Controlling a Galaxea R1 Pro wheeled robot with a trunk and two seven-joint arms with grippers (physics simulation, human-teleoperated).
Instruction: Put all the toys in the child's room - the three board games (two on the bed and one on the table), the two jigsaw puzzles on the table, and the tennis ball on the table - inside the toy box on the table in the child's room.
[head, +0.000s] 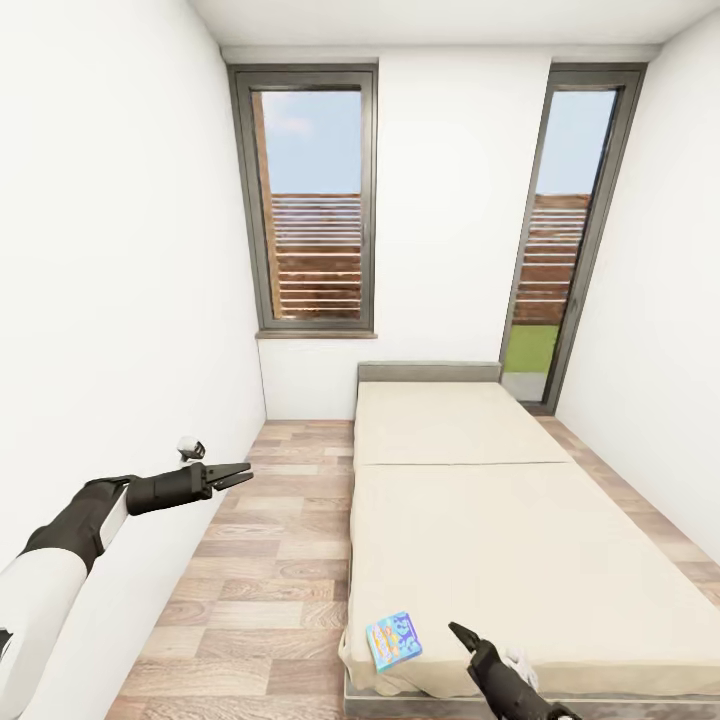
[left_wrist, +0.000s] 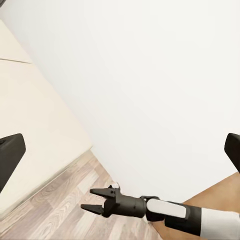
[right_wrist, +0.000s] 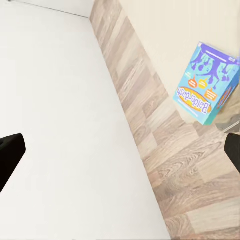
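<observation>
A small blue printed board game box (head: 393, 640) lies flat at the near left corner of the wide beige bed (head: 500, 520). The right pincer (head: 463, 635) hovers just beside it, empty; I cannot tell its spread. The left pincer (head: 240, 472) hangs over the wood-plank floor (head: 270, 590), parted and empty.

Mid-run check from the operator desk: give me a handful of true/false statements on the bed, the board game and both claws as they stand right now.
1. A small blue board game lies near the corner of the bed closest to the robot. True.
2. The right claw is shut on the board game. False: it is open and apart from the box, holding nothing.
3. The left claw is open and empty, over the wood-plank floor beside the bed. True.
4. Two board games lie on the bed. False: the head view shows one on the mattress.
5. The board game lies on the floor. False: it rests on the mattress by its edge.
</observation>
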